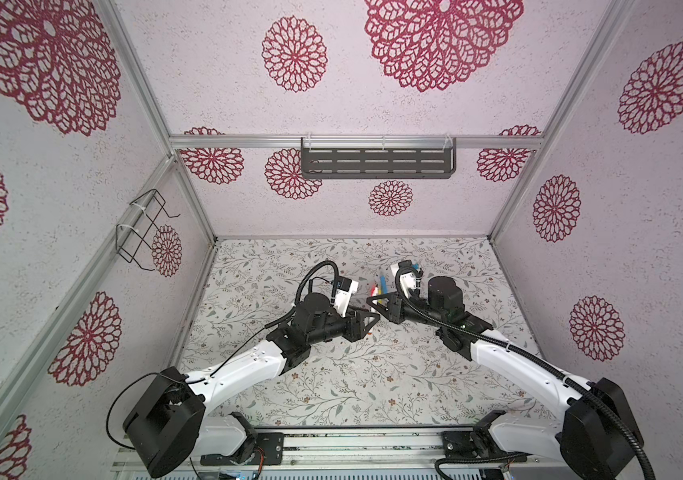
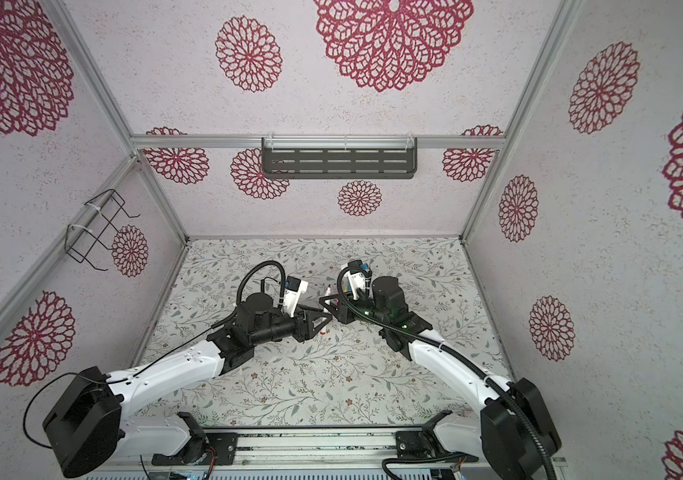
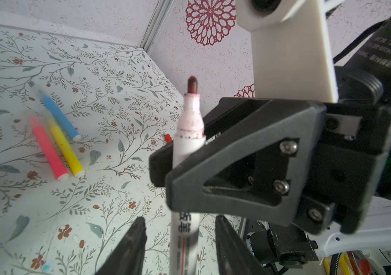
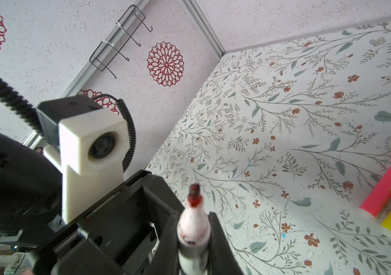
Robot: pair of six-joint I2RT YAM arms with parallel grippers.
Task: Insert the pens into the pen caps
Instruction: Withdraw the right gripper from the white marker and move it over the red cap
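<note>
Right gripper point(image 4: 192, 240) clamps white pen point(image 3: 187, 147); left gripper point(image 3: 181, 222) parted, seemingly clear

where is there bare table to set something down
Bare table: the near stretch between the two arm bases, and the far strip along the back wall. Crowded: the middle, where the right gripper holds the white pen by the left gripper, with the blue pen, yellow pen and pink pen just behind.

Both top views looked steeply down from high over the tabletop point(image 1: 373, 374); the wrist cameras sat close in, facing each other, sharing the white pen point(image 3: 185, 147).
</note>
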